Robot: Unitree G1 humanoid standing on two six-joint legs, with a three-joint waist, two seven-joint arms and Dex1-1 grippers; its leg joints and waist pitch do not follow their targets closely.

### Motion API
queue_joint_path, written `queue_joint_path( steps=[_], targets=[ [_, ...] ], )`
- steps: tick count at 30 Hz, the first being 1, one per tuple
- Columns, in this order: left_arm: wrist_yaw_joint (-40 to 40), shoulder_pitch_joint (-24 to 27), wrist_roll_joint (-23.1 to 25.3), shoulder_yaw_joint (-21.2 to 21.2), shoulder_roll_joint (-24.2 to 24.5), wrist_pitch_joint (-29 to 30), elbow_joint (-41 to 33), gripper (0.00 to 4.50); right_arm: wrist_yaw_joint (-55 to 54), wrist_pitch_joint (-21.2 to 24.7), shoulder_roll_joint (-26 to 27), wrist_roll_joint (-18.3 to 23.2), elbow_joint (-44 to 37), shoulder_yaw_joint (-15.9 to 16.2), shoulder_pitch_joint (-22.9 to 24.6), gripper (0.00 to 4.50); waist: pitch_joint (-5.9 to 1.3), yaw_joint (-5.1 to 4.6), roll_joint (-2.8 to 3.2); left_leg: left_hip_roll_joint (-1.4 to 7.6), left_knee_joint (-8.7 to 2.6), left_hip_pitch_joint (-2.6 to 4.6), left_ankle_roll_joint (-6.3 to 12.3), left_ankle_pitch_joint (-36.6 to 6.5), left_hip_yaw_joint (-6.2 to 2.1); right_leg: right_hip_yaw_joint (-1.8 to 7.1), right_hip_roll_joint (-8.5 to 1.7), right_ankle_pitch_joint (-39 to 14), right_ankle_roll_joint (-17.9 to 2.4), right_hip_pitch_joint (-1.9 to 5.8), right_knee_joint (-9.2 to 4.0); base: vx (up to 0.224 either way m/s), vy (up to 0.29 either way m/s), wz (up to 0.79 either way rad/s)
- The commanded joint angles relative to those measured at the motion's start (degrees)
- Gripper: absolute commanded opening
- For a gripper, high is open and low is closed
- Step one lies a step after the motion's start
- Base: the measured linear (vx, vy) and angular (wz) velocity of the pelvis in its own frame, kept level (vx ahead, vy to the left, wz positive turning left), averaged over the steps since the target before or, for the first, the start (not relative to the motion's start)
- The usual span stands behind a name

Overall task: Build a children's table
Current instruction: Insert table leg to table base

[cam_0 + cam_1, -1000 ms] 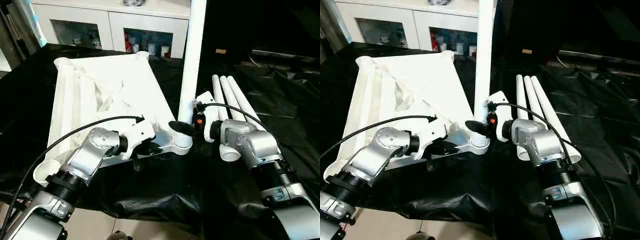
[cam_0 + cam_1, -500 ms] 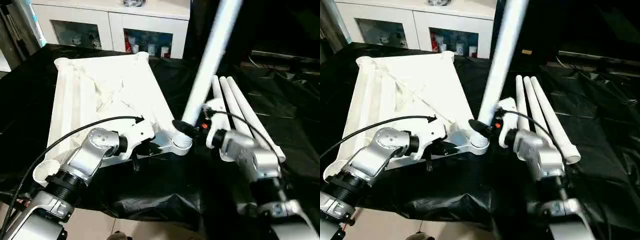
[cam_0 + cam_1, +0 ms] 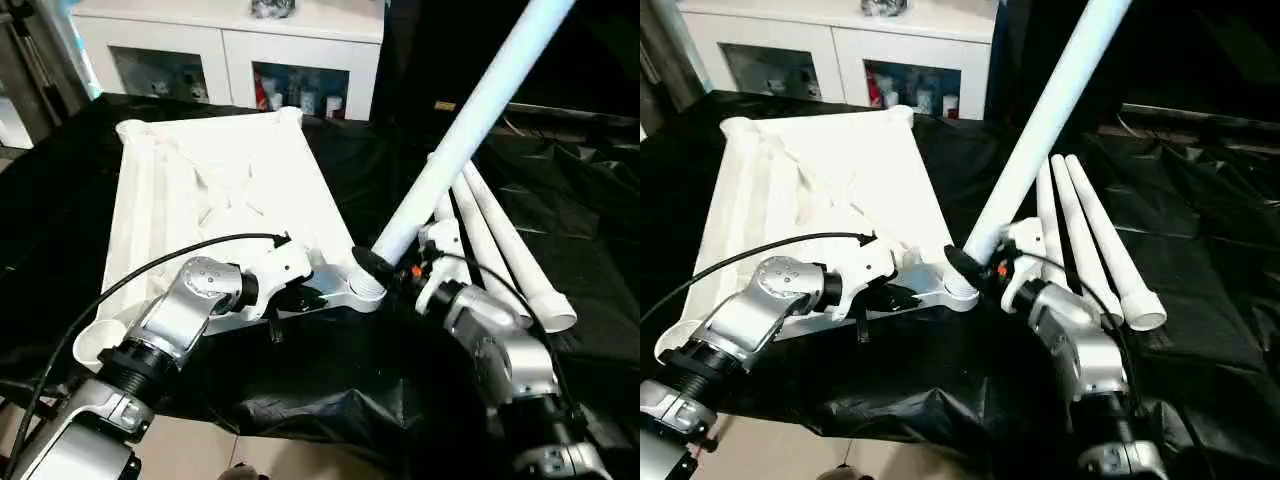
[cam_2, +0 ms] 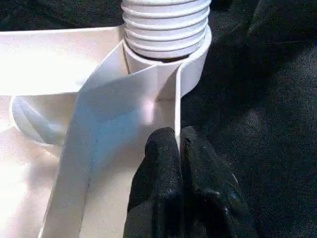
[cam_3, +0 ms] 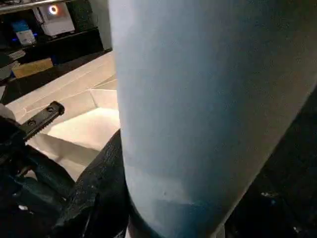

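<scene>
The tabletop [image 3: 210, 200] is lying underside up on a desk draped in black sheeting [image 3: 330, 370], its ribs facing upward, one long side running toward the white cabinet [image 3: 230, 60] behind the desk's far edge. The top's near right corner is sitting close to the desk's near edge, and a ribbed socket [image 3: 368, 285] is standing up from that corner.

The left gripper [image 4: 178, 148] is clenched on the thin upright wall of the top just beside that socket, its two black fingers [image 4: 158, 168] pressing together with the plastic edge between them. The silver left forearm is reaching in from the near left corner of the desk, a black cable looping over it.

The right gripper [image 3: 385, 268] is grasping a leg [image 3: 460, 130] at its lower end, right by the socket. The leg is leaning steeply away to the right and upward, its far end passing out past the top of the head views. Its lower end is meeting the socket at the corner; whether it is seated in the threads I cannot tell. In the right wrist view, the leg's pale round shaft [image 5: 208, 109] is sitting close against a black finger [image 5: 99, 188].

Three more legs [image 3: 510, 260] are lying side by side on the sheeting at the desk's right side, touching one another, wide open ends toward the near edge.
</scene>
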Motion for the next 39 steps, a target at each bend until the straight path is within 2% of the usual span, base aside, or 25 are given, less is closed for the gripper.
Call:
queue_joint_path(
  steps=[1, 4, 5, 8, 10, 11, 15, 19, 20, 21, 23, 24, 32, 37, 39],
  targets=[
    [1.4, -1.7, 1.5, 1.2, 0.8, -0.2, 1.4, 0.00, -0.5, 1.3, -1.0, -2.5, 1.3, 1.5, 2.5, 1.91, -3.49, -0.12, 0.77, 3.02, -4.45, 0.60, -0.79, -12.2, -1.17, 3.03, -4.92, -8.1, -11.8, 2.55, -5.07, 0.000, 0.000, 0.00],
    [1.2, -1.9, 1.7, 1.1, 0.8, -0.6, 1.8, 0.00, -0.3, 1.3, -1.4, -3.3, -0.1, 3.0, 2.2, 1.91, -3.46, -0.26, 0.87, 3.01, -4.50, 0.68, -0.89, -13.0, -1.19, 3.03, -4.87, -8.9, -11.8, 2.49, -5.16, 0.000, 0.000, 0.00],
    [1.0, -2.0, 1.8, 0.9, 0.7, -0.9, 2.1, 0.00, 0.0, 1.4, -2.0, -4.8, -0.1, 4.6, 1.4, 1.91, -3.44, -0.29, 0.76, 3.02, -4.51, 0.68, -0.81, -13.2, -1.17, 3.07, -4.88, -9.3, -11.7, 2.46, -5.19, 0.000, 0.000, 0.00],
    [0.6, -2.1, 1.9, 0.6, 0.7, -1.2, 2.3, 0.00, 1.2, 3.0, -2.6, -6.1, 0.7, 6.5, -0.3, 1.91, -3.41, -0.32, 0.54, 2.94, -4.50, 0.54, -0.65, -12.6, -1.17, 3.04, -4.86, -9.6, -11.5, 2.54, -5.20, 0.000, 0.000, 0.00],
    [0.4, -2.2, 1.9, 0.5, 0.7, -1.3, 2.4, 0.00, 1.8, 3.8, -2.8, -6.5, 1.2, 7.1, -1.1, 1.91, -3.33, -0.32, 0.72, 2.98, -4.50, 0.63, -0.59, -13.1, -1.13, 3.11, -4.90, -10.5, -11.4, 2.38, -5.30, 0.000, 0.000, 0.00],
    [0.1, -2.2, 1.9, 0.5, 0.7, -1.4, 2.4, 0.00, 2.6, 5.1, -2.8, -6.4, 1.9, 7.6, -2.1, 1.91, -3.27, -0.38, 0.39, 3.03, -4.61, 0.69, -0.63, -13.8, -1.18, 3.11, -4.96, -12.2, -11.1, 2.37, -5.43, 0.000, 0.000, 0.00],
    [-0.9, -2.1, 1.8, 0.1, 1.0, -1.9, 2.2, 0.00, 5.8, 6.5, -3.9, -7.9, 4.8, 10.5, -4.7, 1.91, -3.13, -0.63, 0.60, 3.07, -4.71, 0.83, -1.02, -15.3, -1.26, 3.16, -5.04, -14.9, -10.9, 2.24, -5.67, 0.000, 0.000, 0.00],
    [-1.4, -2.0, 1.8, 0.0, 1.0, -2.1, 2.3, 0.00, 8.3, 7.3, -4.3, -7.0, 6.5, 10.3, -6.2, 1.91, -3.20, -0.72, 0.57, 3.06, -4.68, 0.76, -0.79, -14.6, -1.24, 3.21, -5.05, -13.4, -11.2, 2.33, -5.57, 0.000, 0.000, 0.00],
    [-1.7, -1.9, 1.8, -0.1, 1.1, -2.3, 2.1, 0.00, 9.1, 7.3, -4.4, -6.9, 7.0, 10.3, -6.5, 1.91, -3.17, -0.93, -0.90, 3.10, -4.71, 0.66, -0.39, -14.2, -1.07, 3.14, -4.95, -13.6, -11.0, 2.40, -5.66, 0.000, 0.000, 0.00],
    [-1.9, -1.9, 1.8, -0.1, 1.2, -2.4, 2.1, 0.00, 9.6, 7.2, -4.5, -6.8, 7.5, 10.2, -6.8, 1.91, -3.23, -0.62, -0.05, 3.09, -4.65, 0.72, -0.20, -13.3, -1.19, 3.18, -5.22, -13.8, -11.1, 2.36, -5.49, 0.000, 0.000, 0.00],
    [-2.5, -1.8, 1.8, -0.3, 1.4, -2.7, 1.6, 0.00, 12.2, 5.5, -5.1, -6.4, 9.8, 9.9, -7.9, 1.91, -3.24, -0.79, -0.08, 3.22, -4.68, 0.80, -0.18, -13.8, -1.16, 3.14, -5.14, -13.6, -11.4, 2.22, -5.57, 0.000, 0.000, 0.00],
    [-3.0, -1.7, 1.7, -0.4, 1.5, -3.1, 1.4, 0.00, 13.5, 4.8, -5.3, -6.2, 10.5, 9.9, -8.1, 1.91, -3.29, -0.79, -0.33, 3.26, -4.71, 0.78, -0.08, -13.7, -1.16, 3.11, -5.18, -13.1, -11.5, 2.27, -5.53, 0.000, 0.000, 0.00],
    [-6.6, -0.3, -0.4, -0.4, 2.1, -3.6, -2.5, 0.00, 20.1, 3.4, -7.4, -5.5, 11.7, 10.7, -8.8, 1.91, -3.67, -0.36, -0.16, 3.36, -4.58, 0.80, 0.98, -10.8, -1.02, 2.95, -5.11, -5.0, -13.8, 2.59, -4.87, 0.000, 0.000, 0.00],
    [-8.9, 0.8, -1.4, -0.4, 3.2, -3.2, -5.8, 0.00, 23.9, 0.0, -9.4, -7.8, 13.1, 12.6, -9.6, 1.91, -3.65, -0.21, -0.07, 3.44, -4.61, 0.80, 1.24, -10.9, -0.98, 2.86, -5.12, -4.2, -14.4, 2.58, -4.82, 0.000, 0.000, 0.00],
    [-9.0, 0.8, -1.4, 0.0, 3.4, -2.7, -6.3, 0.00, 23.7, -1.2, -9.1, -8.3, 14.3, 12.3, -10.0, 1.91, -3.52, -0.23, -0.14, 3.45, -4.65, 0.71, 1.05, -11.6, -0.97, 2.91, -5.21, -5.6, -14.3, 2.55, -4.94, 0.000, 0.000, 0.00]
  ],
)
